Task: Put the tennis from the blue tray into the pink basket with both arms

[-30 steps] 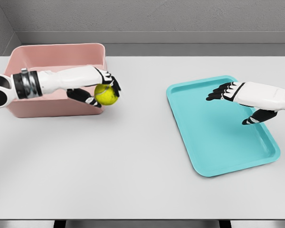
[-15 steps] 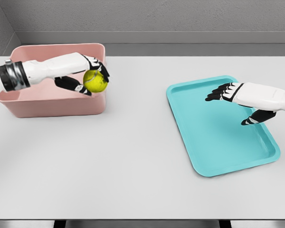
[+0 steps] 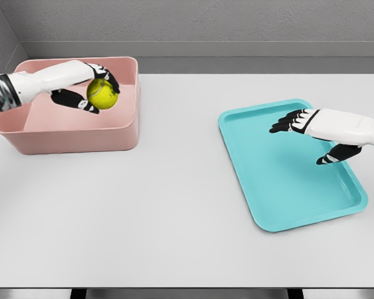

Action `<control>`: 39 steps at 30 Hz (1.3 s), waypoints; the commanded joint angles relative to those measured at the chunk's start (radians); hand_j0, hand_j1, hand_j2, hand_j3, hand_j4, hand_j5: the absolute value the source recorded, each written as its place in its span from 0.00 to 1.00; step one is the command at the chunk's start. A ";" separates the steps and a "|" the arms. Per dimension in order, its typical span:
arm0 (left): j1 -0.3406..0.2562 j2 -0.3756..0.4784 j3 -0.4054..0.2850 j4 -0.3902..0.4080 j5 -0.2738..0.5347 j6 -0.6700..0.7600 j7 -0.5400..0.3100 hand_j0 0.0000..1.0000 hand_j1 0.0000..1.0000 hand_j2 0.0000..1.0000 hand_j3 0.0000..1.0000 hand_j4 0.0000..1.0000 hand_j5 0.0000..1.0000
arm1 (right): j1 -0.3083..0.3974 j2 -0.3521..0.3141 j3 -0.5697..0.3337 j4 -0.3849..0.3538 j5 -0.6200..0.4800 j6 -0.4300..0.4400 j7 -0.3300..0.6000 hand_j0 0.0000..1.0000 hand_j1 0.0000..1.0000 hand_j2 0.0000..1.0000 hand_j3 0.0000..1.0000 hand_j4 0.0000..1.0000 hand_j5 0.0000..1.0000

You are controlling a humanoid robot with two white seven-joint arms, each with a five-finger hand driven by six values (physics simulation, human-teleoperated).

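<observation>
A yellow-green tennis ball [image 3: 103, 93] is held in my left hand [image 3: 95, 87], whose fingers are curled around it. Hand and ball hang over the inside of the pink basket [image 3: 75, 136], above its right half. The ball is off the basket floor as far as I can see. My right hand [image 3: 308, 137] hovers over the blue tray [image 3: 280, 205] at the right, fingers spread and holding nothing. The tray itself has nothing lying in it.
The white table [image 3: 174, 205] stretches between basket and tray. The basket stands at the far left corner near the grey wall. The tray lies tilted on the right side of the table.
My left hand has carried the ball up and to the left, from outside the basket's right front corner to over its interior. The right hand has stayed put.
</observation>
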 commanded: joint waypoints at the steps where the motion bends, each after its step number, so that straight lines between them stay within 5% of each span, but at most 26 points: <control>1: 0.000 -0.005 0.004 0.043 0.006 0.002 0.001 0.57 0.57 0.57 0.57 0.57 0.57 | 0.002 -0.001 0.000 0.000 -0.007 0.002 0.000 1.00 1.00 1.00 1.00 1.00 1.00; 23: -0.002 -0.084 0.062 0.262 -0.005 0.002 -0.002 0.58 0.58 0.58 0.58 0.58 0.58 | 0.000 0.005 0.000 0.011 -0.007 0.002 0.000 1.00 1.00 1.00 1.00 1.00 1.00; 27: 0.000 -0.084 0.095 0.264 -0.024 0.002 -0.002 1.00 1.00 1.00 1.00 1.00 1.00 | 0.000 0.005 0.000 0.011 -0.007 0.002 0.000 1.00 1.00 1.00 1.00 1.00 1.00; 39: 0.034 -0.070 0.150 0.203 -0.010 0.002 0.013 1.00 1.00 1.00 1.00 1.00 1.00 | 0.000 0.013 0.000 0.022 -0.007 0.002 0.000 1.00 1.00 1.00 1.00 1.00 1.00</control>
